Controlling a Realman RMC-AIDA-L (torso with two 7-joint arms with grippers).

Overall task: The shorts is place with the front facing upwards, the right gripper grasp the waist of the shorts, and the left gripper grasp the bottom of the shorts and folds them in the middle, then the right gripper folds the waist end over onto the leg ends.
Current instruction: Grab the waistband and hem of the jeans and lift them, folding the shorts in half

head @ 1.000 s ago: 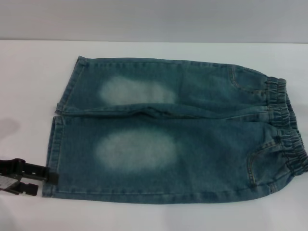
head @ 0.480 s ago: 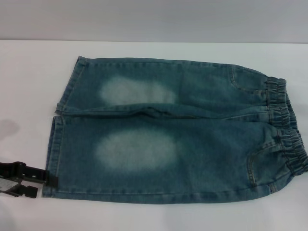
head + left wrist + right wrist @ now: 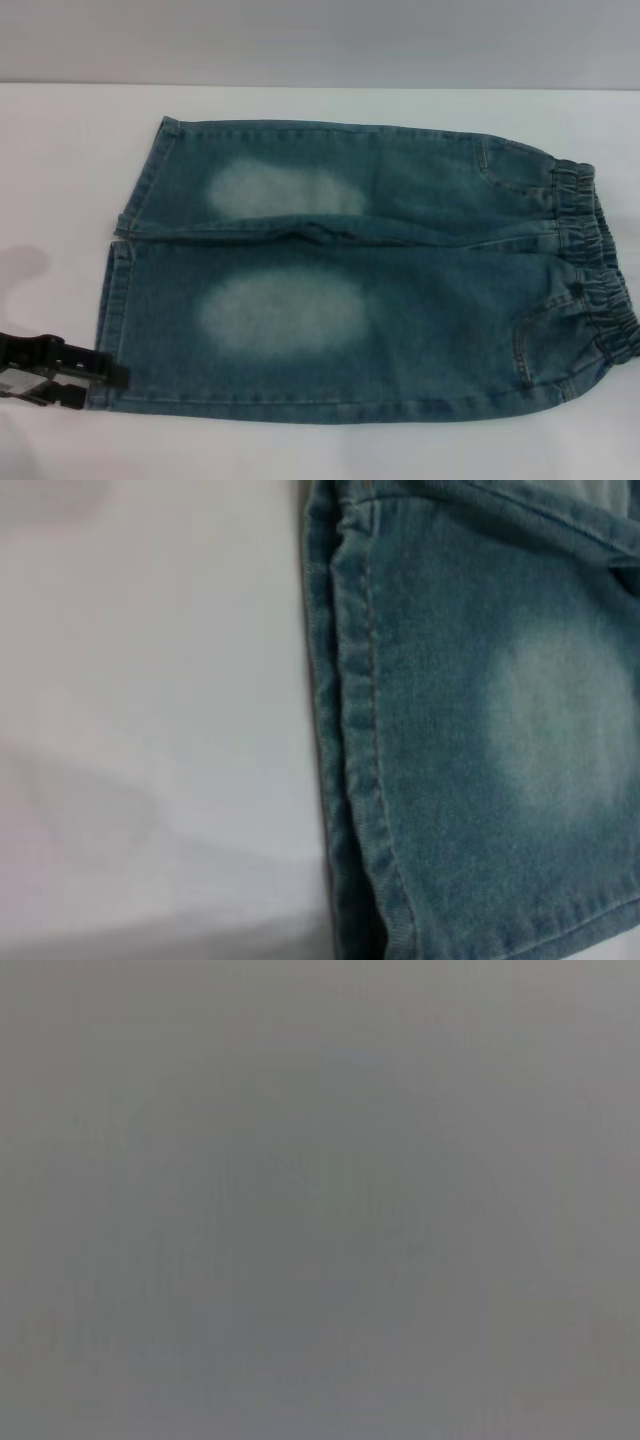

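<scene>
Shorts lie flat, front up, on the white surface, waist to the right. Left claw touches the near leg hem; it is open, but how wide cannot be told.

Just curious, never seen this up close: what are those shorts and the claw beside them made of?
The shorts look like washed denim: blue-green weave, faded patches, orange stitching. The left gripper, at the near hem corner, looks like matte black plastic or metal; I can't tell which.
</scene>
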